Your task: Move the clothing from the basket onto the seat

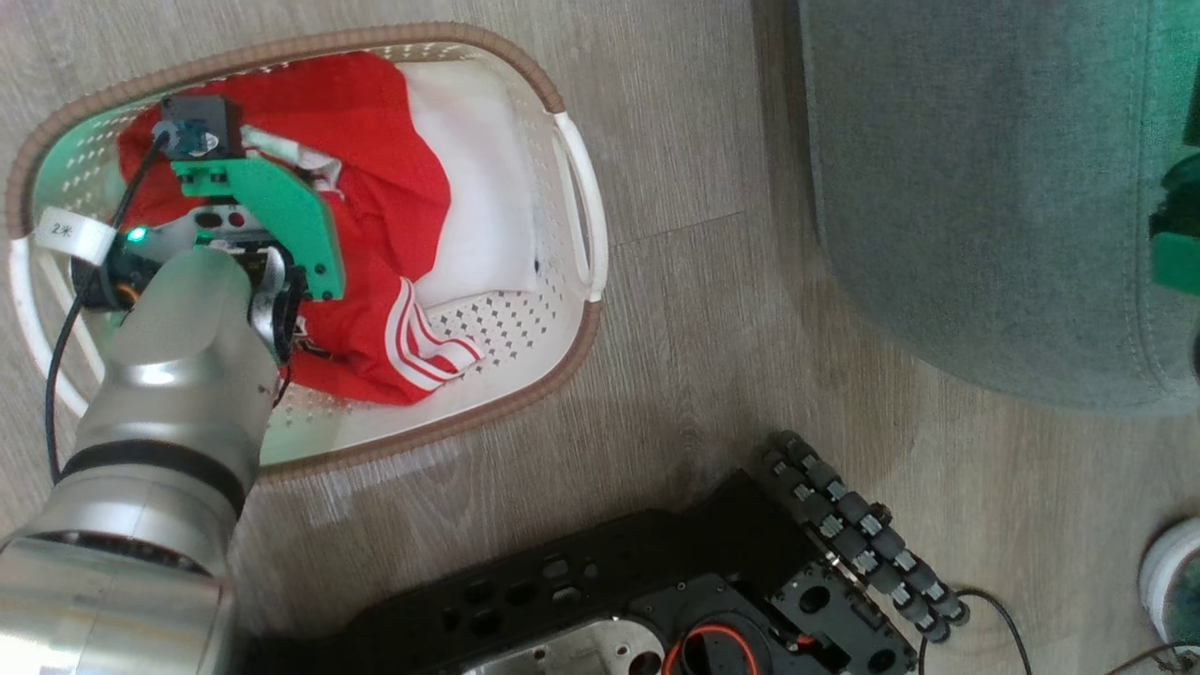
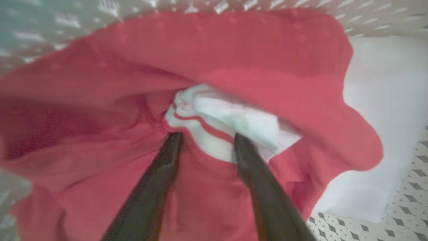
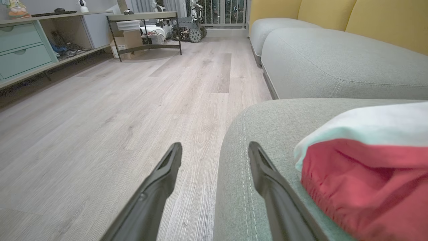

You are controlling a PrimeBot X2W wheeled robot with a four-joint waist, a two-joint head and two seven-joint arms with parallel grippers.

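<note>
The left end effector is down in the basket — fingers apart, the white collar of the red clothing directly between them.

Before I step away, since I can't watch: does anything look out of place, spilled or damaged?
Nothing stands out. The clothing lies crumpled inside the upright basket, the open left gripper at its white collar. One red garment sits on the seat beside the open right gripper. No spill or damage shows.
</note>
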